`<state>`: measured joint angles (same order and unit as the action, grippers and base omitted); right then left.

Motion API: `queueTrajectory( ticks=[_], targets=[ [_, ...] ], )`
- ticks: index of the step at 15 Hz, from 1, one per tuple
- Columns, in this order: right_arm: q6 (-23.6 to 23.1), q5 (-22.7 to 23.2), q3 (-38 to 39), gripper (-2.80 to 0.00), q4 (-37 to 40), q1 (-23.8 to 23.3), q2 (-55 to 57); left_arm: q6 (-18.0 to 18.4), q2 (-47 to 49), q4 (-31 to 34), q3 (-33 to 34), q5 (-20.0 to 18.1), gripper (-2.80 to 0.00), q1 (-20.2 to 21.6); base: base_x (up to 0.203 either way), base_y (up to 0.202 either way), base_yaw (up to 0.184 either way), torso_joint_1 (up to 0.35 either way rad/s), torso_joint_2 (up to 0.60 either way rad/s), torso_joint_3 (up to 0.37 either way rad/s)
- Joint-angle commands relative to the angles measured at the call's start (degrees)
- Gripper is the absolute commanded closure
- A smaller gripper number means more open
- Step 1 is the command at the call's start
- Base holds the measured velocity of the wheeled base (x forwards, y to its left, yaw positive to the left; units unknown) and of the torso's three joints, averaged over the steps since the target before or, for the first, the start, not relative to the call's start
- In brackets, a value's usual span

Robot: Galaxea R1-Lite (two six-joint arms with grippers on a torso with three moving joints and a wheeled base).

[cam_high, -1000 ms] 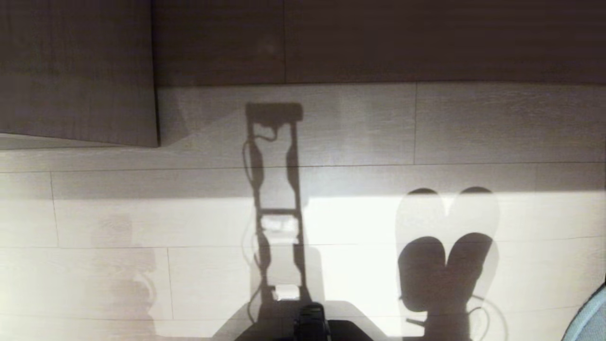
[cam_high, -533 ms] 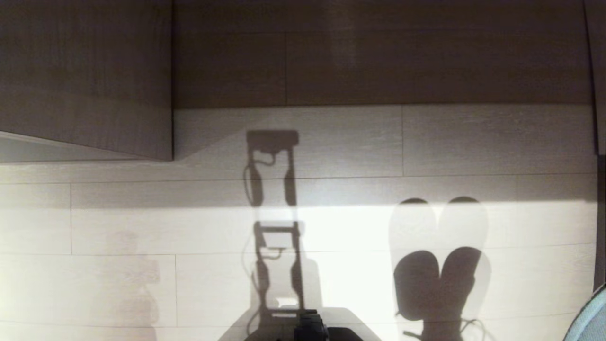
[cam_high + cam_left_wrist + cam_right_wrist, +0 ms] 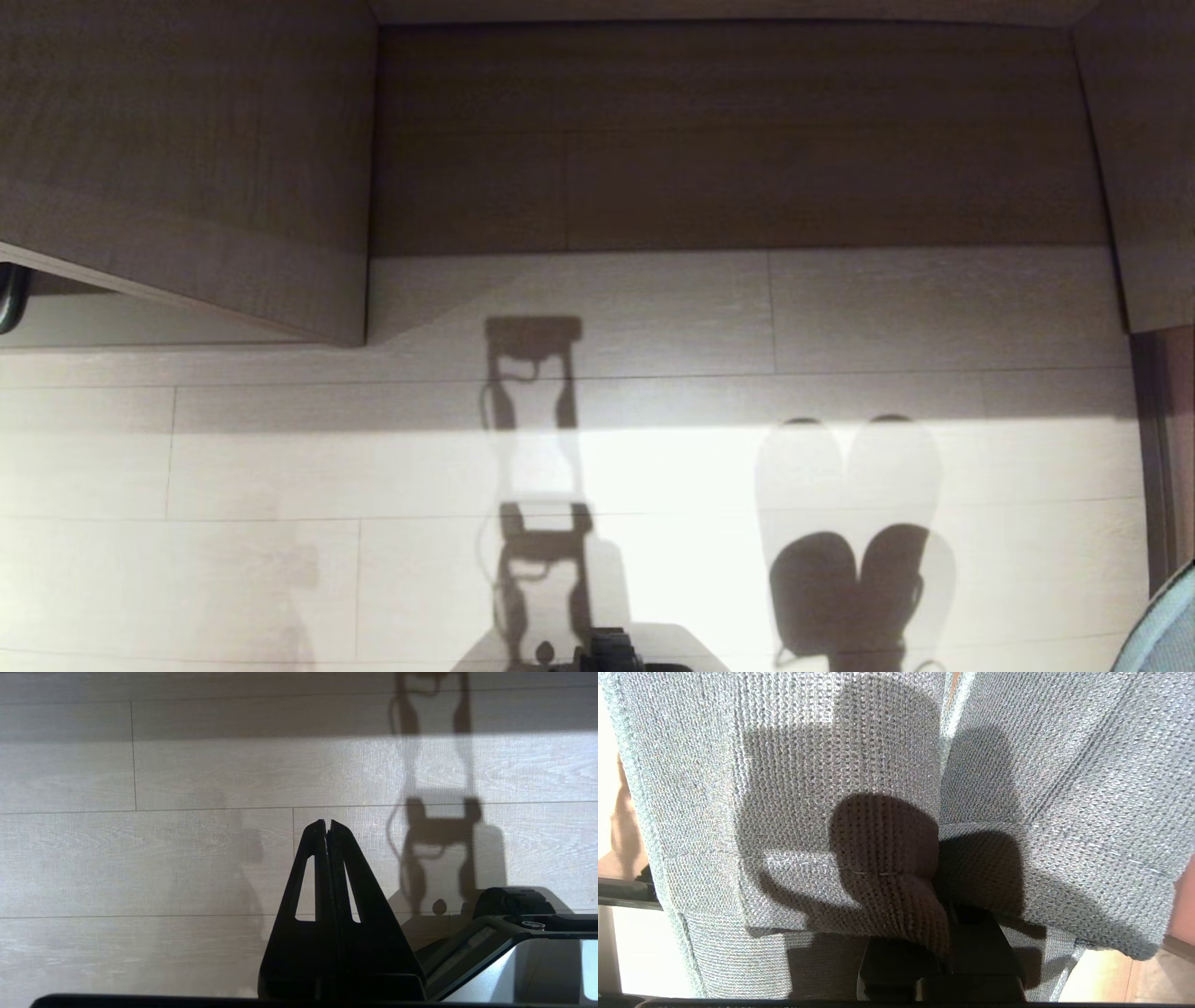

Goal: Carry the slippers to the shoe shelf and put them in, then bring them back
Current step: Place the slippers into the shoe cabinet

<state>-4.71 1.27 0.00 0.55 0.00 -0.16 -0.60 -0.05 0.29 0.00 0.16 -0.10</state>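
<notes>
Grey-blue knitted slippers [image 3: 887, 788] hang clamped in the right gripper's [image 3: 943, 933] jaws, above the floor [image 3: 280, 467]. Left gripper [image 3: 327, 823] points toward the floor, jaws together, holding nothing.

The left gripper [image 3: 328, 823] hangs above the floor [image 3: 140, 858], pointing down at it, its two black fingers pressed flat together and holding nothing. The right gripper [image 3: 943, 933] is clamped tight on the slippers [image 3: 878, 788], whose grey knit fabric drapes over its black fingers.
</notes>
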Motion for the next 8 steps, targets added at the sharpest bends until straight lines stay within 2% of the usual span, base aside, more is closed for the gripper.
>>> queueTrajectory(
  ticks=[1, 8],
  targets=[
    [-0.04, -0.04, 0.0, 0.0, -0.02, 0.0, -0.02, -0.02, 0.05, -0.03, 0.0, 0.02, 0.0, 0.01, 0.0, 0.0, 0.0, 0.002, 0.0, 0.198],
    [0.05, -0.04, -0.02, 0.0, -0.02, 0.0, -0.02, -0.11, 0.05, -0.03, 0.0, 0.02, 0.0, 0.01, 0.0, 0.0, 0.0, 0.001, 0.0, 0.202]
  ],
)
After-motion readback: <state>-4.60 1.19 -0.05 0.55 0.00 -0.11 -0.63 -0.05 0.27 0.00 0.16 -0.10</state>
